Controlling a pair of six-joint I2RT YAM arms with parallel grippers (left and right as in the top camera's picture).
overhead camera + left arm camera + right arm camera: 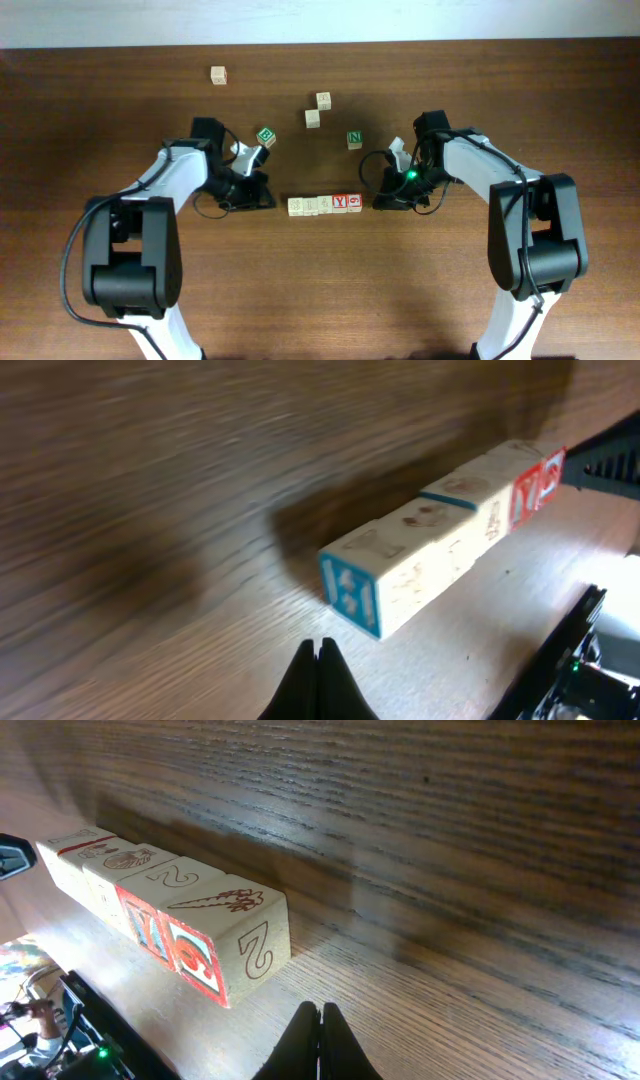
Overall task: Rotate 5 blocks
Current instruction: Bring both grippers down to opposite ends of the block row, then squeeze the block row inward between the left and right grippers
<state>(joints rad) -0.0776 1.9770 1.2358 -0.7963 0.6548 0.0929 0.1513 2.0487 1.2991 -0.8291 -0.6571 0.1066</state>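
Five blocks (325, 204) sit in one tight row mid-surface, touching side to side, long axis running left-right. Red Y block (340, 203) is 2nd from the right end; a block w/ a blue end face (350, 595) caps the left end.

Left claw (321, 652) is pinched fully closed, holding nothing, low over the surface (320, 290), just off the row's left end & pointing along it. Right claw (320, 1012) is the same: closed, empty, just off the right end, facing the red-marked end block (225, 945). So the row lies btwn the two claws, each looking down the long axis from its own side. Neither touches a block. Gaps look abt equal from above, can't tell which arm is nearer.

Judgement: only the two end blocks are open to an approach along the axis; the middle three are boxed in by neighbours. A nudge at either end prob shoves the whole row, not just one block.

Green B cube (265, 136), green N cube (353, 139) & three loose tan cubes (313, 118) lie on the far side, well apart from the row
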